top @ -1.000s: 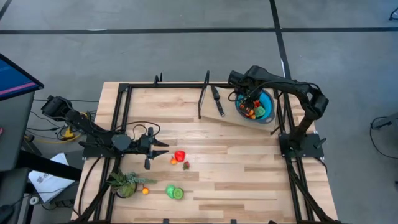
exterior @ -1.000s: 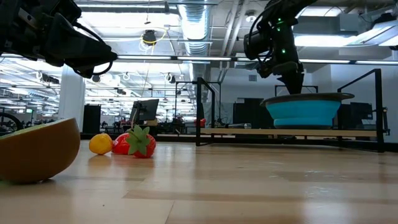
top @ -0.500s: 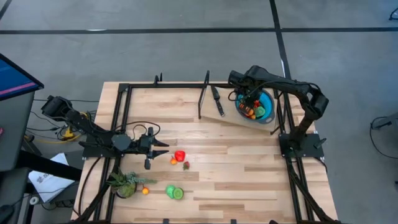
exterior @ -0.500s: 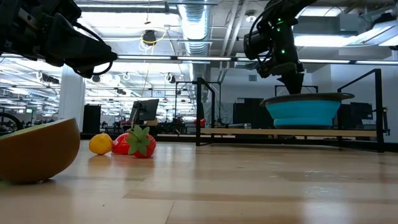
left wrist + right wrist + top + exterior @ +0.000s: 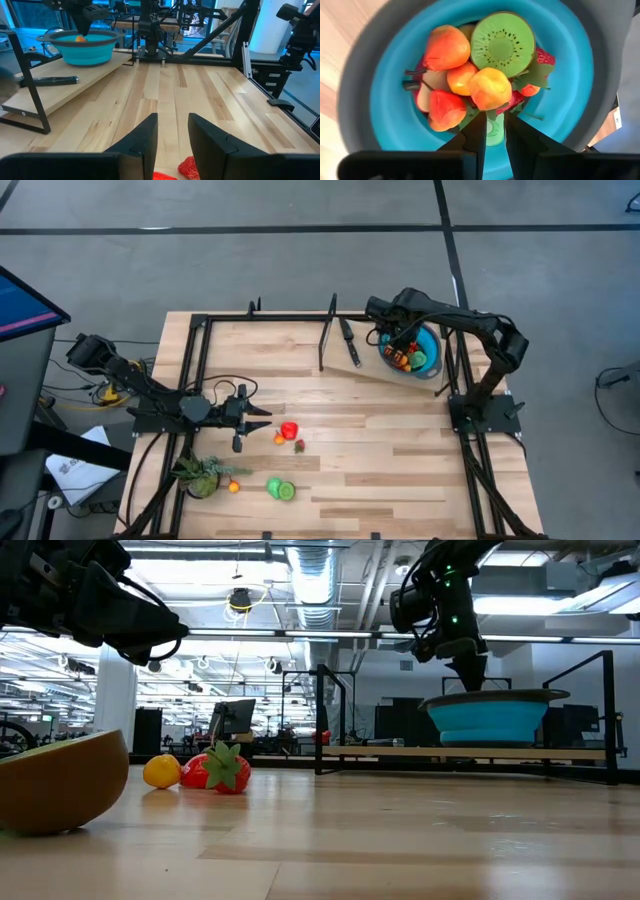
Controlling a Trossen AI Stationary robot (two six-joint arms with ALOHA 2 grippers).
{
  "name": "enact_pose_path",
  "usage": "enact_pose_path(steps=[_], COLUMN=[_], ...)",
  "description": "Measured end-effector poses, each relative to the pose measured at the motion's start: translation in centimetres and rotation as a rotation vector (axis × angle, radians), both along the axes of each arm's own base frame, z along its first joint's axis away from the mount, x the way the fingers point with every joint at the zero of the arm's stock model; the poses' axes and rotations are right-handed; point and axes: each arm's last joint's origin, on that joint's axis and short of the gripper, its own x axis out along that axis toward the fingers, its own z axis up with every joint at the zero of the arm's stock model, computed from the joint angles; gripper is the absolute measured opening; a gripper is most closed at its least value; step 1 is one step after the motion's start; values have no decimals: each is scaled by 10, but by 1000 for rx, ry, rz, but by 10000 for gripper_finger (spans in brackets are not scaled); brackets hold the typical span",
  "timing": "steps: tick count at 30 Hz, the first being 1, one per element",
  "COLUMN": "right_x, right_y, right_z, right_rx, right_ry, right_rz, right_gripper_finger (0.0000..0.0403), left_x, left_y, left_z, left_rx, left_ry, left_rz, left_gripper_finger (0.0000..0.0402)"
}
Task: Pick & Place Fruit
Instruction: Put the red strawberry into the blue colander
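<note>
Overhead, ducts cross the ceiling; right hand (image 5: 490,131), fingers narrowly parted and empty, hangs above blue fruit bowl.

Both arms are matte black, built of slim tubular links joined by bulkier rounded joint housings, each bolted to a flat black base plate. The left arm (image 5: 160,395) trails thin black cables at its nine o'clock end. The right arm (image 5: 470,340) shows small green and red indicator lights near its wrist housing.
</note>
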Motion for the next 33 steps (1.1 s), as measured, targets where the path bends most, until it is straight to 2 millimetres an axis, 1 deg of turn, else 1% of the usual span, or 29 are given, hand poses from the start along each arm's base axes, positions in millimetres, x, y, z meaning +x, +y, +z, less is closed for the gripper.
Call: enact_pose_path(steps=[5, 11, 15, 19, 25, 30, 33], right_x=[5, 17, 29, 43, 59, 74, 82], right_y=[4, 9, 21, 39, 73, 103, 125], right_z=[16, 51, 71, 83, 86, 89, 91], right_rx=[-28, -101, -141, -169, -163, -170, -161], right_ry=[-49, -176, -263, -345, -397, -516, -590], right_rz=[37, 50, 97, 165, 268, 278, 290], right_gripper_finger=[59, 59, 59, 59, 59, 59, 59], left_x=[0, 0, 0, 0, 0, 0, 0], left_y=[0, 0, 0, 0, 0, 0, 0], left_z=[0, 0, 0, 0, 2, 3, 3], left_rx=[0, -2, -3, -3, -22, -166, -239], left_ry=[0, 0, -1, -1, -17, -34, -38], left_rz=[0, 0, 0, 0, 1, 14, 20], left_gripper_finger=[103, 103, 103, 103, 103, 103, 103])
